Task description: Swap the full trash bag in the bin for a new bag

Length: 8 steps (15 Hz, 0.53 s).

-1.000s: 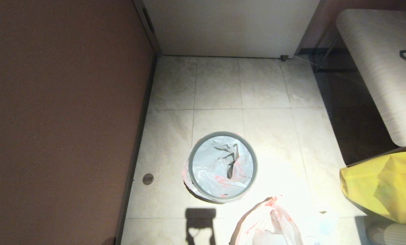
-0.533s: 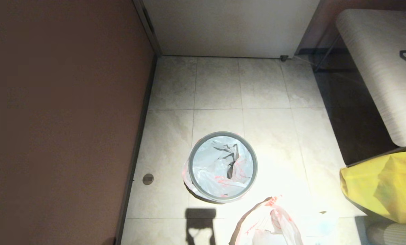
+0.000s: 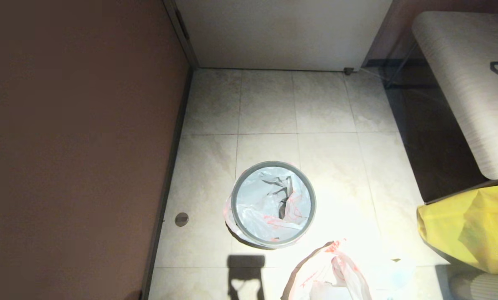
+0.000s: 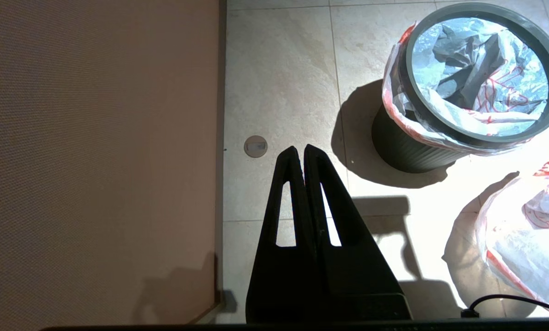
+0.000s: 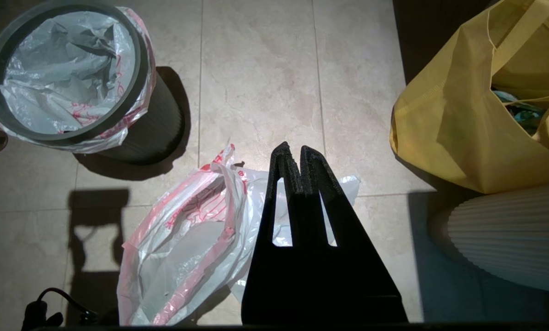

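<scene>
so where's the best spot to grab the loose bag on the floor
Take the loose bag by its upright red-edged fold, the part nearest the bin. That edge stands clear of the tiles while the rest lies flat. Coming down from above looks best, probably with the right claw, now shut beside it.

The left pincer [image 4: 300,151] hangs closed above floor tiles [image 4: 279,82], bin [image 4: 483,82] nearby.

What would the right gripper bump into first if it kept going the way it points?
Probably the loose plastic bag on the floor: the shut right gripper points down over its edge. Depth is unclear, so it might just miss and meet the floor tiles.
</scene>
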Motion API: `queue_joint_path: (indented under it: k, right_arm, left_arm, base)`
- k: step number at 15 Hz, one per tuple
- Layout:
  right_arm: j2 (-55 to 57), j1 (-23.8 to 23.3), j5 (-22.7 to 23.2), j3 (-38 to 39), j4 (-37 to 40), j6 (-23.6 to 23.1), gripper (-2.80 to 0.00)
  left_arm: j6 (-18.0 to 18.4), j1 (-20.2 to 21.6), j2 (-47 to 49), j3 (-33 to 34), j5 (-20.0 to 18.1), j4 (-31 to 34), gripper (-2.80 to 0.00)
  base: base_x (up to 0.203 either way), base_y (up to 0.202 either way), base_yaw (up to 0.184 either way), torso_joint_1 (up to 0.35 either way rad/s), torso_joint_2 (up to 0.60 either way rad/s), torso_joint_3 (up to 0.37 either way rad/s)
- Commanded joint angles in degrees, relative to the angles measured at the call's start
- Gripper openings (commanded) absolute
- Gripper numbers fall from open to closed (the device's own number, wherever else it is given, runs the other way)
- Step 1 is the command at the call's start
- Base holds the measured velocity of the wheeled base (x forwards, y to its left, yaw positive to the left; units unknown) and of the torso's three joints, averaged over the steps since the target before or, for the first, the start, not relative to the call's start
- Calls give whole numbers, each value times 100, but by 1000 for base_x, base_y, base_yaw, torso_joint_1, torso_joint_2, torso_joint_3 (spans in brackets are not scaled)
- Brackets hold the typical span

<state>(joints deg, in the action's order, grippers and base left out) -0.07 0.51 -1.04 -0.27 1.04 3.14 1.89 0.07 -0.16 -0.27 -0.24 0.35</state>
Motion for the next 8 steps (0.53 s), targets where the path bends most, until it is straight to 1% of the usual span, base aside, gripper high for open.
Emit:
queue_joint_path:
  k: [1, 8]
  right_arm:
    - [13, 2, -2, 0, 2, 3, -280]
    - [7, 2, -2, 0, 2, 11, -280]
  left_arm:
    - [4, 1, 7, 0, -2, 0, -280]
    - [4, 1, 7, 0, -2, 0, -280]
  base:
    - [0, 0, 0, 0, 0, 0]
    - [0, 0, 0, 0, 0, 0]
